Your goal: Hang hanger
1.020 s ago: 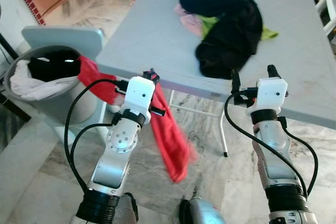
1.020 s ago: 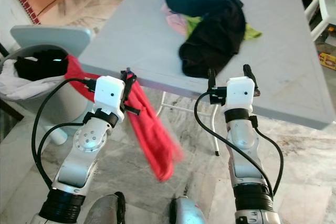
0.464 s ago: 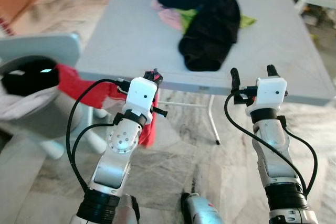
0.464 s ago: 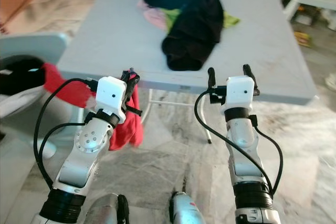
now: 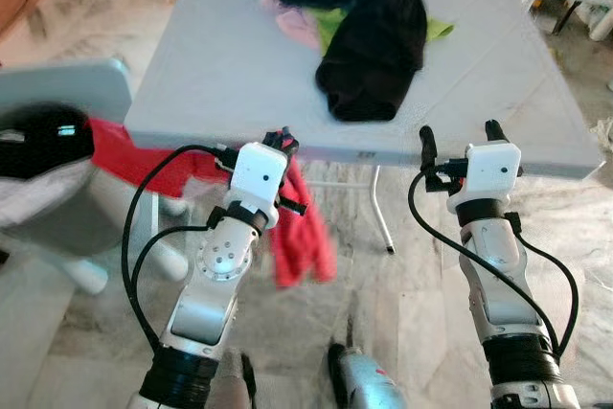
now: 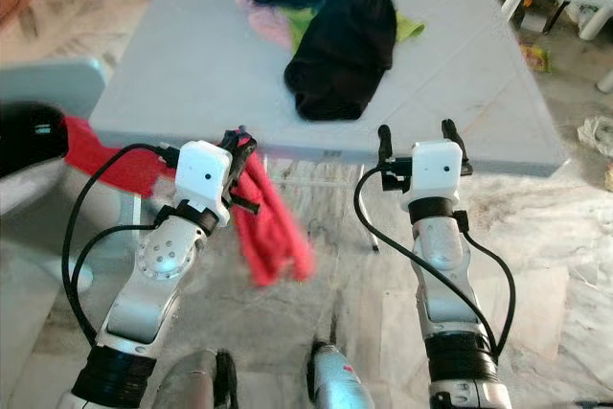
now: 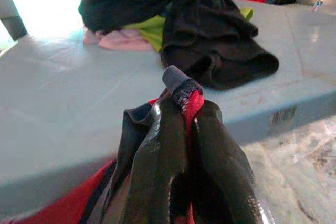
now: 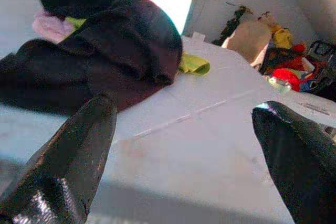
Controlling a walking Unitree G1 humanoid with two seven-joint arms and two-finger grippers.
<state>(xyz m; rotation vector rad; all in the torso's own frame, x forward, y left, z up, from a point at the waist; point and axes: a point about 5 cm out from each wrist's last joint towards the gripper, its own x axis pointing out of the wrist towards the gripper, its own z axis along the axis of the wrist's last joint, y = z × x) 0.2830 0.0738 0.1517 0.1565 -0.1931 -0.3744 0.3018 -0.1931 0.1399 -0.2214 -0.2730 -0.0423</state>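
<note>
Gray table (image 5: 230, 55) fills the upper middle of the frame, with dark clothes (image 5: 369, 35) on it. No hanger can be made out. At the table's near edge, left gripper (image 5: 280, 138) pinches a red cloth (image 5: 302, 237) hanging down. Right gripper (image 5: 458, 133), spread wide, holds nothing.

I stand in a home's laundry spot: clothes heaped (image 5: 369, 35) on a folding table (image 5: 220, 74), marble floor (image 5: 402, 304), laundry basket (image 5: 43, 179).

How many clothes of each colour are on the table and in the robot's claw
Black or dark garments: at least 1, heaped together
Pink cloth: 1
Lime-green cloth: 1
Red garment, gripped by the left claw: 1
Total: at least 4
</note>
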